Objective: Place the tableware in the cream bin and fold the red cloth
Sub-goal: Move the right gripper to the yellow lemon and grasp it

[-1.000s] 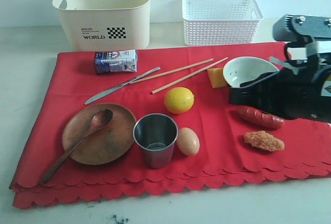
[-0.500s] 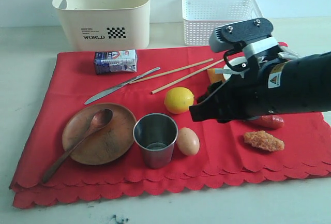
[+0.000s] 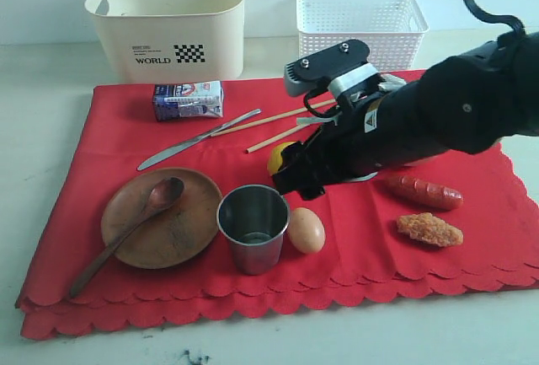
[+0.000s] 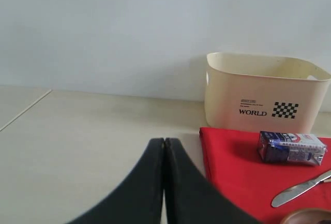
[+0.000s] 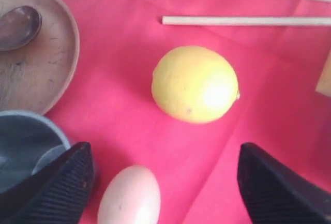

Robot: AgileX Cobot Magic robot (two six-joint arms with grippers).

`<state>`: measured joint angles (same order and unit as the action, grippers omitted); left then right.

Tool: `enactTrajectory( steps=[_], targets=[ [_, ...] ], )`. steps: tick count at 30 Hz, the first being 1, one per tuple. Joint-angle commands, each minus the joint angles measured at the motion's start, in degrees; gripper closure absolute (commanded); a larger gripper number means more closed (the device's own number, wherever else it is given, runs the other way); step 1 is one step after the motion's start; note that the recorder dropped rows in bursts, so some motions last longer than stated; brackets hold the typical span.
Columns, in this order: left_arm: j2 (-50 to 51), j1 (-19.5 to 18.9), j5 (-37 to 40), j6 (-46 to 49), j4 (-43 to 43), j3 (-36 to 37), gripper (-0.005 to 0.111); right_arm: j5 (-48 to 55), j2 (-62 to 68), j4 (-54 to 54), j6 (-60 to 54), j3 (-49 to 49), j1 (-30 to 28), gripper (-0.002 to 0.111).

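Right wrist view: the right gripper [image 5: 164,154] has its two black fingers [image 5: 62,182] spread wide and gripping nothing. It hangs over the red cloth [image 5: 129,105]. A lemon [image 5: 195,84] sits ahead between the fingers and an egg [image 5: 129,195] lies low between them. The steel cup [image 5: 26,141] is just beside one finger, with the round wooden plate [image 5: 36,53] and its spoon [image 5: 18,25] beyond.

I'd call the cup the nearest piece of tableware. It looks stiff and light, but its wall is smooth and likely slippery. The best hold is probably across the rim, one finger inside and one outside. Mind the fragile egg: in the exterior view it sits just beside the cup, perhaps touching.

The two chopsticks [image 5: 243,21] are thin and lie flat, so they would be fiddly to pinch. The knife [image 3: 198,139] lies flat on the cloth too.

In the left wrist view, the left gripper [image 4: 164,144] has its pads pressed together on nothing, over bare table off the cloth's side edge.

The cream bin [image 3: 168,24] stands past the cloth's far edge, top open, with the milk carton [image 3: 188,99] just before it. The lattice basket [image 3: 360,32] stands well apart from the bin. The arm hides part of the cloth, and I cannot find the bowl.
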<state>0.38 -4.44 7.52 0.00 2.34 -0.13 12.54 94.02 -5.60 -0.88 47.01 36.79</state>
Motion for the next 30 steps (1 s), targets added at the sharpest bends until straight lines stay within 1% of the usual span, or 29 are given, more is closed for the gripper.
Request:
enactTrajectory(
  steps=[1, 6, 9, 17, 19, 21, 23, 26, 30],
  targets=[
    [-0.4, -0.1, -0.2, 0.0, 0.0, 0.1, 0.104, -0.3, 3.0, 3.2, -0.5, 3.8, -0.7, 0.033],
    [-0.4, -0.1, -0.2, 0.0, 0.0, 0.1, 0.104, 0.9, 7.3, 3.2, -0.5, 7.9, -2.8, 0.033],
    [-0.4, -0.1, -0.2, 0.0, 0.0, 0.1, 0.104, 2.7, 10.1, 3.2, -0.5, 10.5, -3.0, 0.033],
    [-0.4, -0.1, -0.2, 0.0, 0.0, 0.1, 0.104, 3.0, 17.6, 4.9, -0.6, 14.3, -3.0, 0.033],
    [-0.4, -0.1, -0.2, 0.0, 0.0, 0.1, 0.104, 3.0, 19.0, 6.3, -0.8, 15.1, -3.0, 0.034],
    [-0.4, -0.1, -0.2, 0.0, 0.0, 0.1, 0.104, 3.0, 20.1, 6.9, -1.0, 15.6, -3.0, 0.038],
    [-0.4, -0.1, -0.2, 0.0, 0.0, 0.1, 0.104, 2.7, 20.7, 7.4, -1.2, 15.7, -3.0, 0.048],
    [-0.4, -0.1, -0.2, 0.0, 0.0, 0.1, 0.104, 2.4, 20.6, 7.7, -1.6, 15.7, -3.0, 0.068],
    [-0.4, -0.1, -0.2, 0.0, 0.0, 0.1, 0.104, 2.6, 19.6, 7.7, -1.6, 15.7, -3.0, 0.092]
  ],
)
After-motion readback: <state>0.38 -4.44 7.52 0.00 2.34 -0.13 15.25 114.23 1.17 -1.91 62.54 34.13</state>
